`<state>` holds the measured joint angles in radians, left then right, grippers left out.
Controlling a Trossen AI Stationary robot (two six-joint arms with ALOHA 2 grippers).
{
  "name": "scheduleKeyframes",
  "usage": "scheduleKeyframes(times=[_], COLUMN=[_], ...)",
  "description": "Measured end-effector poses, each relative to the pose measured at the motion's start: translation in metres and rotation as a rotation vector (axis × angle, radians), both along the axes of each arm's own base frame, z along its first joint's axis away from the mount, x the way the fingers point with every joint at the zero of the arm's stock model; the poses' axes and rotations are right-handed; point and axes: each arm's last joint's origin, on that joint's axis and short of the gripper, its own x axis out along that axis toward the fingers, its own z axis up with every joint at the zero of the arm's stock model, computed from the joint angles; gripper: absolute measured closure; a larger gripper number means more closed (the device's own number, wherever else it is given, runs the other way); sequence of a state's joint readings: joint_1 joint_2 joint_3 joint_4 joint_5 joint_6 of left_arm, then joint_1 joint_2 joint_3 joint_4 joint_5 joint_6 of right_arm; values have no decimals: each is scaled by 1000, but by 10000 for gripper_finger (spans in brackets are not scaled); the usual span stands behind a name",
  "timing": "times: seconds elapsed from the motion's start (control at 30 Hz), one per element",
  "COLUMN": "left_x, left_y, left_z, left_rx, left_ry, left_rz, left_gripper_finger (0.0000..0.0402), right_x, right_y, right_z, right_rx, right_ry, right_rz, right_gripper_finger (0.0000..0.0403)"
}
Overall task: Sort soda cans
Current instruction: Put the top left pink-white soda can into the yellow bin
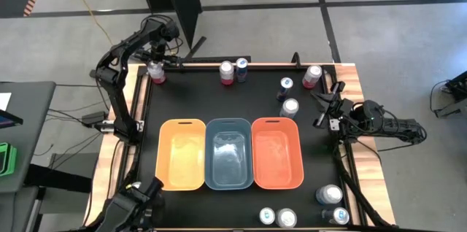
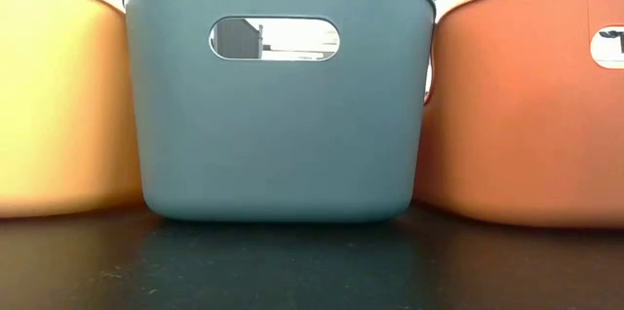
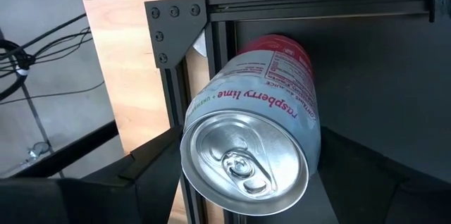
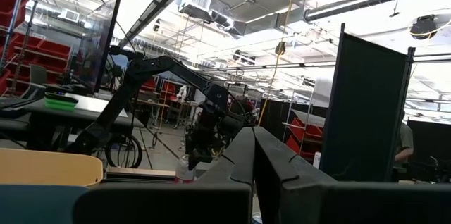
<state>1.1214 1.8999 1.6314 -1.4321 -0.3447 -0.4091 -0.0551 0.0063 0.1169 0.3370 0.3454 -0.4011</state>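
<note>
A soda can (image 3: 262, 104) with a silver top and a white and red body stands in the table's far left corner (image 1: 155, 74). My left gripper (image 3: 246, 185) reaches down over it (image 1: 155, 66), one dark finger on each side of the can. My right gripper (image 1: 323, 108) rests shut at the table's right edge and touches nothing; its fingers (image 4: 254, 160) point up into the room. Other soda cans stand along the far edge (image 1: 227, 72), (image 1: 241, 69), at the far right (image 1: 312, 76), (image 1: 290, 106) and at the near right (image 1: 328, 194). My left gripper pinches the can between its two fingers, at the side wall just below the rim (image 3: 189, 155), one finger on each side. The fingers come from above, pointing steeply down. The can stays upright; whether its bottom (image 3: 276, 41) is still on the table I cannot tell.
Three bins stand side by side at the table's middle: orange (image 1: 182, 181), blue (image 1: 229, 182) and red-orange (image 1: 277, 182); they fill the low view. A black metal frame (image 3: 176, 20) runs along the table's edge beside the held can.
</note>
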Motion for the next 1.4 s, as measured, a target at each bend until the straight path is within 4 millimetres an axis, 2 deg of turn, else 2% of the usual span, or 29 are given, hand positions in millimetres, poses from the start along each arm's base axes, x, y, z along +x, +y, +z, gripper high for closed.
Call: scheduleKeyframes(times=[0.5, 1.03, 1.23, 1.4], left_x=[6, 34, 45, 51], left_y=[-9, -27, -37, -51], left_z=[0, 1, 8, 21], left_rx=[-70, -93, -78, -46], left_ry=[-4, -5, -16, -37], left_rz=[-16, -111, -163, -203], left_gripper_finger=[123, 124, 124, 124], right_x=[0, 0, 0, 0], right_y=[0, 0, 0, 0], right_z=[0, 0, 0, 0], right_rx=[0, -1, -1, -1], right_ry=[0, 0, 0, 0], right_rz=[0, -1, -1, 0], right_gripper_finger=[381, 381, 381, 381])
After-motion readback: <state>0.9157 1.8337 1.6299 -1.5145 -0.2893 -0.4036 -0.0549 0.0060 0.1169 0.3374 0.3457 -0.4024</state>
